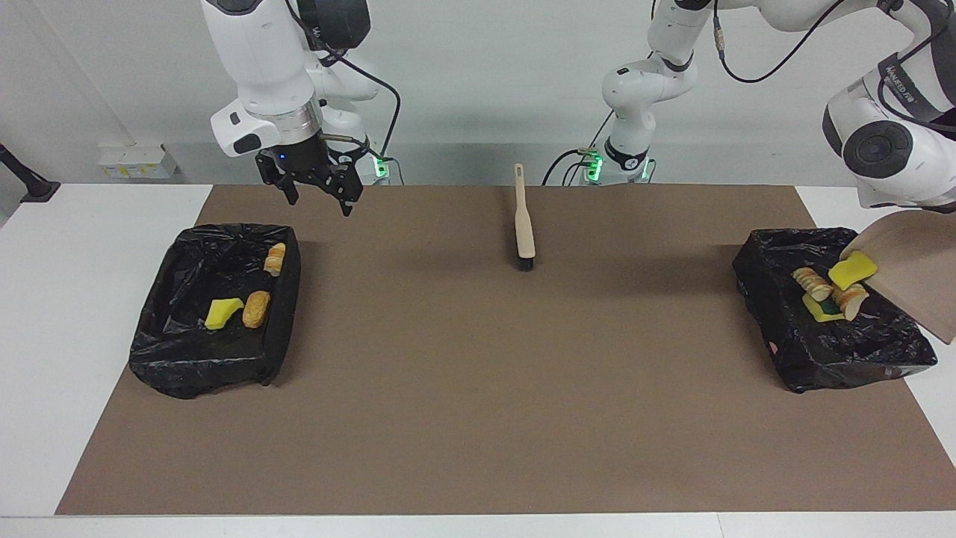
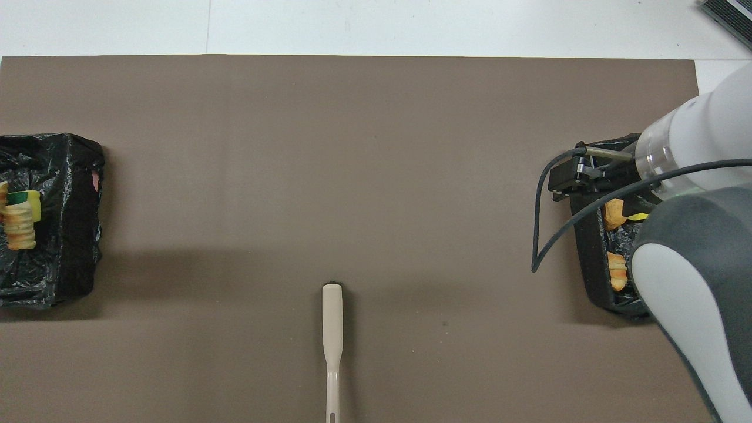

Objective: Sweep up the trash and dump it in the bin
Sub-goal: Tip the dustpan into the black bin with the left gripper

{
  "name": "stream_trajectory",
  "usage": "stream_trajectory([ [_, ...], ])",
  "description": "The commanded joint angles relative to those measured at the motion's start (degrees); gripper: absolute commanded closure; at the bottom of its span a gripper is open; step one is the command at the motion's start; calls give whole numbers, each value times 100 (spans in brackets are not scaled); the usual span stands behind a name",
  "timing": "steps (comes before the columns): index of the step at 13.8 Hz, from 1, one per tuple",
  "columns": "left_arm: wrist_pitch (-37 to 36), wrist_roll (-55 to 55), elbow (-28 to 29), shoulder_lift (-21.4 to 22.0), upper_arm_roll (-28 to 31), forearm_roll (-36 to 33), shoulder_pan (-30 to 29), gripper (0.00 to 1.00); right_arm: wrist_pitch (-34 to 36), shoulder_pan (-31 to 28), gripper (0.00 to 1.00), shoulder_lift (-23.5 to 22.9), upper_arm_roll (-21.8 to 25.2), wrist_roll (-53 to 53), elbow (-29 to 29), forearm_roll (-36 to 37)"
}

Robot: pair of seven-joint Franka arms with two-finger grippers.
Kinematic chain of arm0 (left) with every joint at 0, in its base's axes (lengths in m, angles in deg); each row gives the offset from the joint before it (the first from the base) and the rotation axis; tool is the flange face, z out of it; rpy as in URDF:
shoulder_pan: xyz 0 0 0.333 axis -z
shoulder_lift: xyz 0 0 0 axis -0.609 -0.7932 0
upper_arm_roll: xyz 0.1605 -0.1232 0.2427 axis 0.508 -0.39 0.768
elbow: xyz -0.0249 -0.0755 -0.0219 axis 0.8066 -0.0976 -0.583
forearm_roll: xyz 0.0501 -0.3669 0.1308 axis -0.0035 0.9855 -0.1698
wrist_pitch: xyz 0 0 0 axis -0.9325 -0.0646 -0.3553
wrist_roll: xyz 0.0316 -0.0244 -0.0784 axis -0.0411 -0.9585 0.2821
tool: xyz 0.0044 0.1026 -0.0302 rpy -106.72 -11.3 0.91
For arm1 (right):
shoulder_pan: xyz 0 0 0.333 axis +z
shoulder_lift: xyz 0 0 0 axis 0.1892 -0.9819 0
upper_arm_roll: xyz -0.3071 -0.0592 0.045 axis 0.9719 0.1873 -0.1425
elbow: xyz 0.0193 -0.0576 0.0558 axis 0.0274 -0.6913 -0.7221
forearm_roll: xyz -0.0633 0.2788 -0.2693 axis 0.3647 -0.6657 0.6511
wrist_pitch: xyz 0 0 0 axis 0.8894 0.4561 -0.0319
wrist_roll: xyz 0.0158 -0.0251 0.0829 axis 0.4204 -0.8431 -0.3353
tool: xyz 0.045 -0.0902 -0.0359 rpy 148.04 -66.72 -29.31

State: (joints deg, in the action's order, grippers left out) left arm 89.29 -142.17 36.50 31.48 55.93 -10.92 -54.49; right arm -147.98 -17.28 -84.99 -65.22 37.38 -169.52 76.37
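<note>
Cannot see the left claw itself: lost between the white wrist and the edge of the facing view, and outside the overhead view altogether. Clamped shut on the beige plastic dustpan point(image 1: 915, 276), to go by the pan hanging tilted under that wrist, lip down over the black bag-lined bin at the left arm's end point(image 1: 836, 366) of the brown-matted tabletop point(image 1: 478, 388). Cut off too: part of the dustpan at the frame's edge, much of that bin in the overhead view, and the handle tip of the beige hand brush point(image 1: 525, 224) at that view's bottom edge. Mostly covered from above by the right arm: the second black bag-lined bin point(image 1: 216, 359), at the right arm's end. As for the trash point(image 1: 812, 282), small yellow sponge chunks and orange-brown bread-like lumps, all in the bins: four in the first, three in the second. Hard to tell whether the yellow chunk at the pan's lip rests on the pan or on the heap. Right claw point(image 1: 320, 203) up in the air over the mat beside the second bin, pointing down, fingers spread wide, holding nothing. Brush lying flat mid-tabletop, well apart from both bins
</note>
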Motion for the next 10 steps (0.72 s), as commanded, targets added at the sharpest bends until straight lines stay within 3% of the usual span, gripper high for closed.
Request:
stream_trajectory([
  [1,-120,-64,-275,-45,66,-155,81,100,37,-30,0,-7,-18,-135,73,117],
  [8,-454,-55,-452,-141,48,-410,317,100,45,31,0,-16,184,-460,196,108],
  [10,-550,-55,-487,-133,57,-419,397,100,37,363,0,-16,569,-469,223,117],
])
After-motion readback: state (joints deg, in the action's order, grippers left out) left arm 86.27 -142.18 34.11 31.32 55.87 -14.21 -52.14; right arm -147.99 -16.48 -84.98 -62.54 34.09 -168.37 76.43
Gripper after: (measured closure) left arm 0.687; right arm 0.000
